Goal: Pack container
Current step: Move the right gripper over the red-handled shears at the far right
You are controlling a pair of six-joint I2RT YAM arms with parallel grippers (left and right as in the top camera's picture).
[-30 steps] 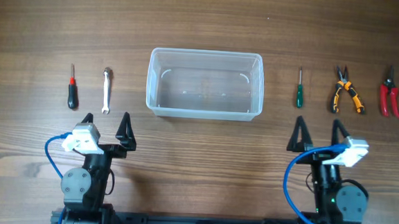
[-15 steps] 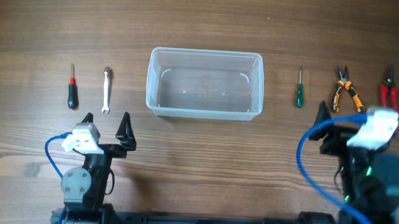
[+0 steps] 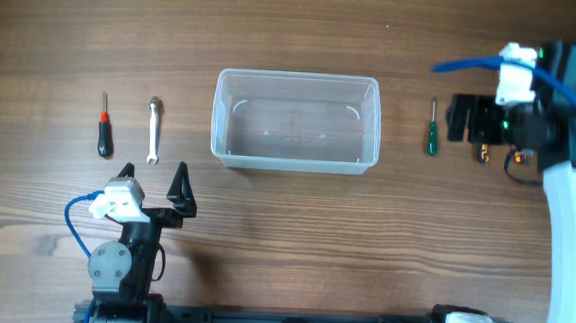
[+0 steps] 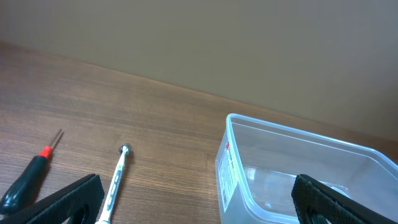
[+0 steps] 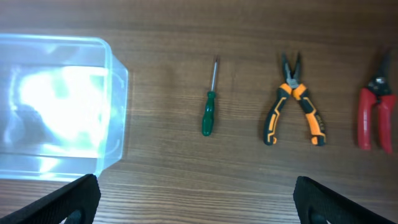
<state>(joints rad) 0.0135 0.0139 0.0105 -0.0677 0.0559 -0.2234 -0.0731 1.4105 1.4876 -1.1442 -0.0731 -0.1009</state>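
Note:
The container [image 3: 294,166] is a clear plastic tub, empty, at the table's middle; its rim [image 4: 280,127] shows in the left wrist view and a corner [image 5: 115,81] in the right wrist view. My left gripper [image 3: 154,178] rests open near the front left, its jaws [image 4: 196,202] wide with nothing between them. My right gripper [image 3: 471,121] hangs open above the tools right of the tub. Its jaws [image 5: 199,205] are wide apart and hold nothing.
Left of the tub lie a red-and-black screwdriver [image 3: 104,130] and a small wrench [image 3: 154,130]. To its right lie a green screwdriver [image 5: 209,115], orange-handled pliers [image 5: 292,106] and red-handled cutters [image 5: 373,115]. In the overhead view the right arm covers the pliers and cutters.
The right arm has lifted from its front-right resting place and swung back over the tools on the right. The left arm has not moved. Both grippers stay open.

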